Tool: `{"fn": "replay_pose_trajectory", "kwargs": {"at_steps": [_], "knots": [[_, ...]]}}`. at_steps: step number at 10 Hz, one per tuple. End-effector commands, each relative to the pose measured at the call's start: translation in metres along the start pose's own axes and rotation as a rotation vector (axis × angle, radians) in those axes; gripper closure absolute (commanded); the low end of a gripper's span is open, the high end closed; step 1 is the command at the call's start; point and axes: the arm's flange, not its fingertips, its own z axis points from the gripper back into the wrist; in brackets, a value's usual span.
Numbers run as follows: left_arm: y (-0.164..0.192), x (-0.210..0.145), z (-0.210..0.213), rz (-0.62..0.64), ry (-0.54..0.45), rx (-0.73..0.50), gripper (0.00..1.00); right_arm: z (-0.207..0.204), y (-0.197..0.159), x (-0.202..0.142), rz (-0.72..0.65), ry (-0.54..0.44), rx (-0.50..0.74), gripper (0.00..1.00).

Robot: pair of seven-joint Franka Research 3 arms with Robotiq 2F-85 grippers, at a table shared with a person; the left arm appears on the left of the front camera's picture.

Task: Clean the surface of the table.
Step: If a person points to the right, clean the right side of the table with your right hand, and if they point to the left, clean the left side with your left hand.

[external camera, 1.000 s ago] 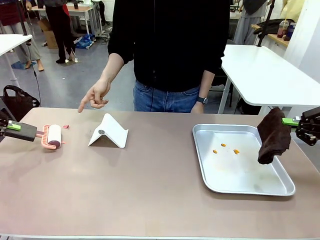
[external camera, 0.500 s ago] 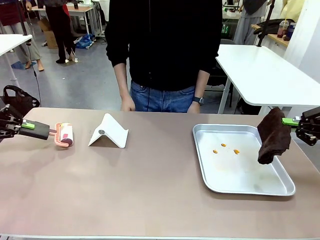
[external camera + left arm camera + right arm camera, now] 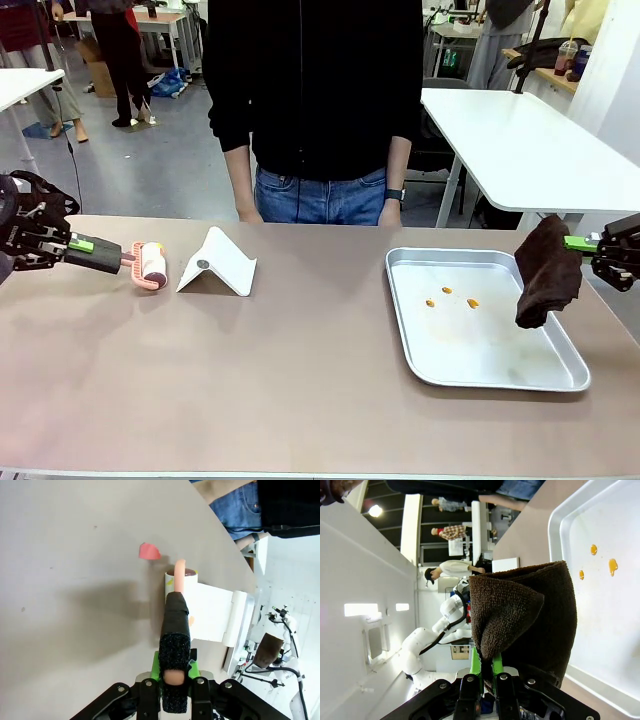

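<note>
**Front view.** The table [image 3: 300, 380] fills the lower half of the frame. At the left edge, the left gripper [image 3: 80, 243] is clenched on the dark handle of a pink roller [image 3: 150, 265]. The handle points to the right, and the roller head rests on the table just beside a white stand [image 3: 218, 263]. At the right edge, the right gripper [image 3: 590, 243] is shut on a brown cloth [image 3: 545, 272]. The cloth hangs over the right rim of a tray [image 3: 500, 383]. Some orange spots [image 3: 447, 296] lie inside the tray, to the left of the cloth.

**Left wrist view.** The fingers rise from the bottom centre and grasp the handle firmly. The long axis of the roller runs straight up the frame, away from the fingers. A small pink scrap [image 3: 149, 551] lies on the table just past the roller head, a little to its upper left and not touching it. I judge that this arm is the nearer one to the scrap, and that the coming roll has to go forward and slightly left.

**Right wrist view.** The jaws are closed on a fold of the cloth at the bottom centre. The tray is in the upper right, and the spots are close beside the cloth.
</note>
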Motion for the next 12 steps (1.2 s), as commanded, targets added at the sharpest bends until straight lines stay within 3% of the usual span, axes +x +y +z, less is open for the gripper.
{"fn": "replay_pose_trajectory", "kwargs": {"at_steps": [1,4,6,10,12], "knots": [[-0.002,-0.003,0.010,-0.025,-0.012,-0.050,0.78,0.000,0.007,-0.001,-0.013,0.002,0.001,1.00],[-0.017,-0.026,0.076,-0.116,-0.073,-0.221,0.78,0.000,0.007,-0.001,-0.013,0.002,0.001,1.00],[-0.011,-0.051,0.125,-0.170,-0.028,-0.320,0.78,0.000,0.007,-0.001,-0.013,0.002,0.001,1.00],[0.050,-0.085,0.187,-0.144,0.142,-0.436,0.78,0.000,0.007,-0.001,-0.013,0.002,0.001,1.00],[0.095,-0.104,0.201,-0.110,0.105,-0.459,0.78,0.000,0.007,-0.001,-0.013,0.002,0.001,1.00]]}}
